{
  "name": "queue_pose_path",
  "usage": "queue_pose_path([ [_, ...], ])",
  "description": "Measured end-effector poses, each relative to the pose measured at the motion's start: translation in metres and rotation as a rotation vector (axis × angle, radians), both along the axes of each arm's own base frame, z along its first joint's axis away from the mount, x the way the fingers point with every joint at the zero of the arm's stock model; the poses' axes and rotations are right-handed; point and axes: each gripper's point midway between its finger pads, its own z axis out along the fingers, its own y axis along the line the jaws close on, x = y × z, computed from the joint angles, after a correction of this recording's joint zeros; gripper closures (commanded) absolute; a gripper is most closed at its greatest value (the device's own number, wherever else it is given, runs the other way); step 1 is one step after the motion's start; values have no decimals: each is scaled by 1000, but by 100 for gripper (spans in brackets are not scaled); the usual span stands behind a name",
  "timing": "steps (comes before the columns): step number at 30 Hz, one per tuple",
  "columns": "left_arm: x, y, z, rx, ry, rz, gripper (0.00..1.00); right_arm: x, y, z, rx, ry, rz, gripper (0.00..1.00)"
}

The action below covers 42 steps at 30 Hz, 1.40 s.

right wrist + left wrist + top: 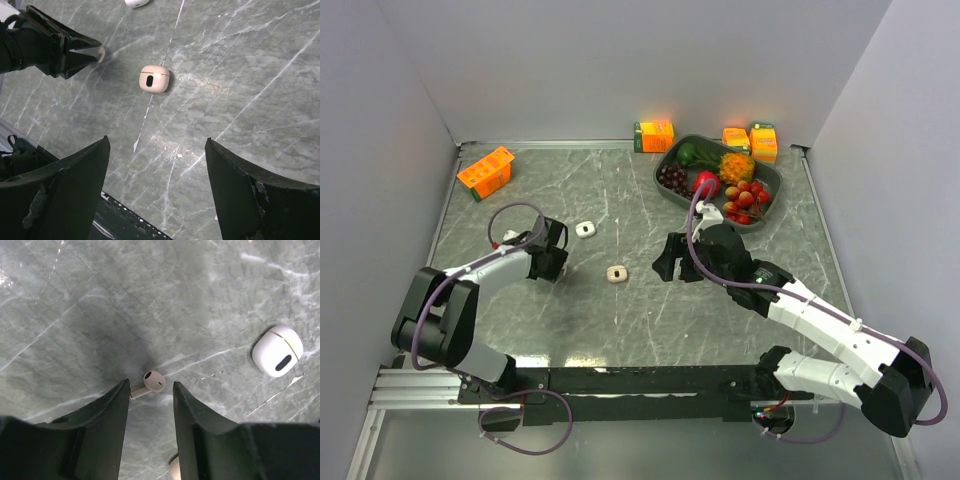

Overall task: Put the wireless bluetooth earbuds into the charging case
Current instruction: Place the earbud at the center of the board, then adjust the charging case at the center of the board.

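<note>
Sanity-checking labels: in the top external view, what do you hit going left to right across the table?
orange carton → left gripper → white case → beige case → right gripper. Fruit tray omitted: it overlaps the right gripper's span.

The grey-green marbled table (620,330) lay before me, boxed in by plain white walls (620,60). At its far left an orange carton (486,172) sat tilted. Against the back wall stood a green and orange carton (654,136), and to the right of it a dark tray (775,180) held purple grapes (672,178), a green vegetable (691,154), a spiky orange-yellow fruit (736,166) and a heap of small red fruit (748,198). Just behind the tray, two more orange cartons (736,138) (763,142) stood side by side.
</note>
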Motion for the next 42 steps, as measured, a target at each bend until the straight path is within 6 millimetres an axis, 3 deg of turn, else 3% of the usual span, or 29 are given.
queue_pose_path([
  [5, -3, 8, 12, 19, 2, -33, 52, 0, 0, -1, -2, 2, 0, 16],
  [10, 4, 17, 50, 105, -46, -165, 48, -1, -1, 0, -2, -4, 0, 15],
  [12, 17, 12, 74, 163, -88, -293, 35, 0, -2, 1, -4, -9, 1, 15],
  [13, 21, 11, 80, 188, -98, -339, 26, 0, -2, 1, -6, -11, 3, 15],
  [14, 25, 8, 86, 223, -108, -410, 10, 0, -2, 1, -10, -13, 5, 15],
  [15, 27, 4, 88, 257, -109, -479, 2, 0, -2, 1, -15, -17, 9, 15],
  [20, 11, -2, 65, 373, -44, -724, 4, 0, -3, 0, -29, -26, 18, 15],
  [23, -5, 7, 48, 409, 8, -780, 4, 0, -4, -1, -38, -30, 22, 15],
  [26, -10, 13, 44, 436, 39, -793, 4, 0, -4, -1, -43, -32, 25, 15],
  [32, -5, 11, 65, 449, -23, -774, 2, 5, 5, -20, -66, 10, 37, 15],
  [36, -4, 3, 99, 404, -192, -738, 1, 10, 19, -56, -122, 97, 49, 12],
  [39, -13, -2, 113, 361, -287, -722, 3, 12, 43, -75, -192, 144, 79, 11],
  [42, -23, -4, 113, 336, -317, -709, 3, 25, 76, -79, -221, 158, 91, 11],
])
